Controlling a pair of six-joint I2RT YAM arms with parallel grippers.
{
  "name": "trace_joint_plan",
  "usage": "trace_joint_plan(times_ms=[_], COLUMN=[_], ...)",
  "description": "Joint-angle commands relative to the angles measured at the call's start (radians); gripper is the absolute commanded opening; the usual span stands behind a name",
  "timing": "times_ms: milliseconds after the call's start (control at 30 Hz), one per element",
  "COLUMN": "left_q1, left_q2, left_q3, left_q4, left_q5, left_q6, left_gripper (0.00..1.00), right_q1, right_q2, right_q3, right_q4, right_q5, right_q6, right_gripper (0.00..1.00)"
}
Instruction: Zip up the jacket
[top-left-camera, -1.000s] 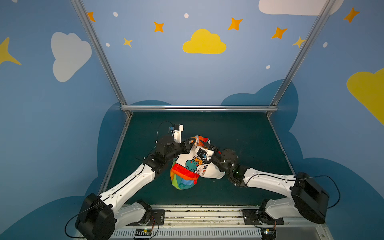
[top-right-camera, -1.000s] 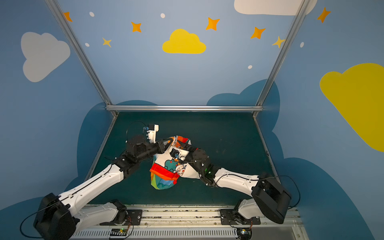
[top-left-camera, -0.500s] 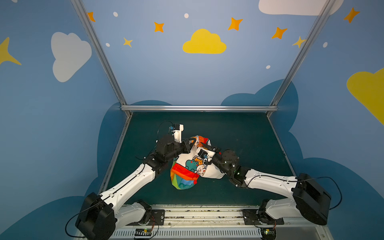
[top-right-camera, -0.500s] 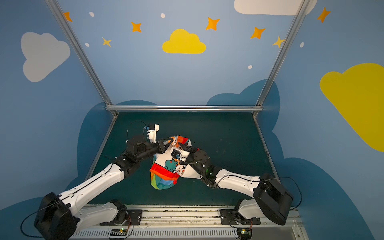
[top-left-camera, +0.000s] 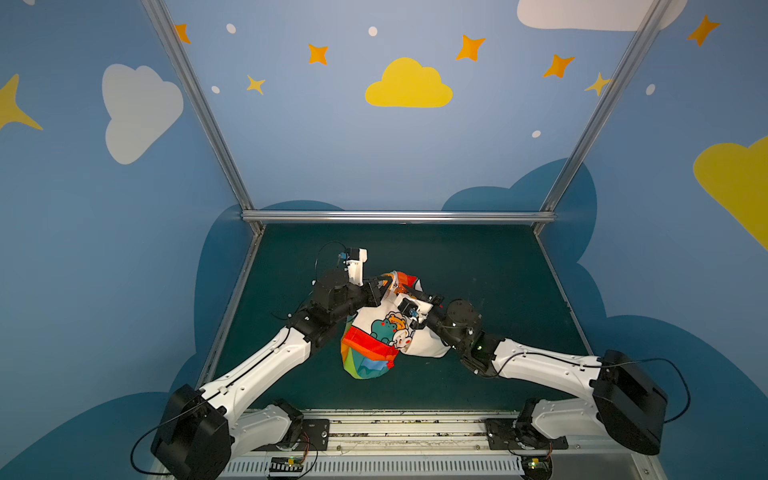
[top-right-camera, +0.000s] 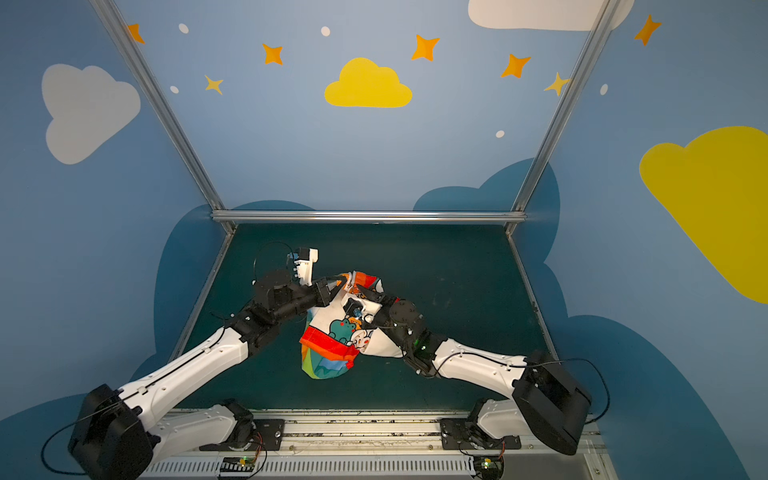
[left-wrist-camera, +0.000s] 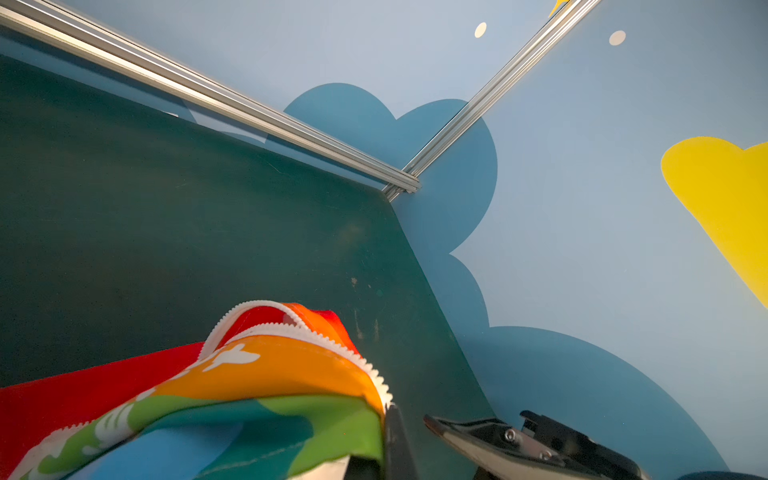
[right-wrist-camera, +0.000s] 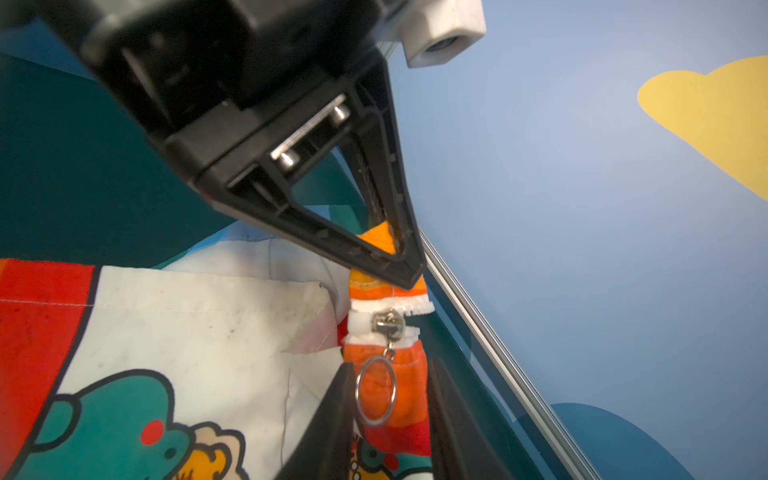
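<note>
The jacket (top-left-camera: 376, 332) (top-right-camera: 332, 332) hangs bunched between both arms above the green mat, its white cartoon lining facing up and rainbow stripes below. My left gripper (top-left-camera: 384, 286) (right-wrist-camera: 405, 270) is shut on the orange edge beside the white zipper teeth (left-wrist-camera: 332, 336). The metal slider (right-wrist-camera: 387, 322) sits just under that pinch, and its ring pull (right-wrist-camera: 376, 395) dangles from it. My right gripper (right-wrist-camera: 390, 365) (top-right-camera: 361, 293) is open, one jaw on either side of the ring. The ring rests against one finger (right-wrist-camera: 338, 399), with orange fabric behind it.
The green mat (top-left-camera: 478, 270) spreads around the jacket. Aluminium frame rails (top-left-camera: 395, 216) run along its back and sides, and blue painted walls stand behind them. The arm bases sit at the front rail (top-left-camera: 407, 428).
The right gripper's jaws have narrowed around the ring pull, and its wrist has shifted slightly to the right. The left gripper has kept its hold in the same place.
</note>
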Motion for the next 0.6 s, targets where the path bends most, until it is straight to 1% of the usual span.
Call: trace_joint_plan(times_ms=[0,133,233,333,467,567], left_q1=[-0.004,-0.003,-0.004,-0.004,-0.004,-0.004], left_q2=[0.008,0.005,0.008,0.008,0.005,0.007], left_q3=[0.025,0.027,0.027,0.026,0.022,0.021], left_q4=[0.01,0.007,0.007,0.005,0.004,0.007], left_q5=[0.021,0.016,0.014,0.014,0.012,0.01], left_q6=[-0.001,0.001,0.001,0.001,0.001,0.0], left_gripper=[0.03,0.03,0.03,0.03,0.03,0.03], right_q1=[-0.002,-0.005,-0.005,-0.005,-0.009,-0.014], right_q2=[-0.012,-0.004,-0.002,-0.004,-0.014,-0.017], right_q3=[-0.003,0.007,0.024,0.01,0.007,0.005], right_q4=[-0.007,-0.017,-0.079,-0.052,-0.069,-0.063], right_q5=[0.009,-0.021,-0.04,-0.028,-0.03,-0.026], right_q6=[-0.003,-0.011,-0.009,-0.009,-0.009,-0.012], right_gripper=[0.3,0.28,0.25,0.24,0.24,0.22])
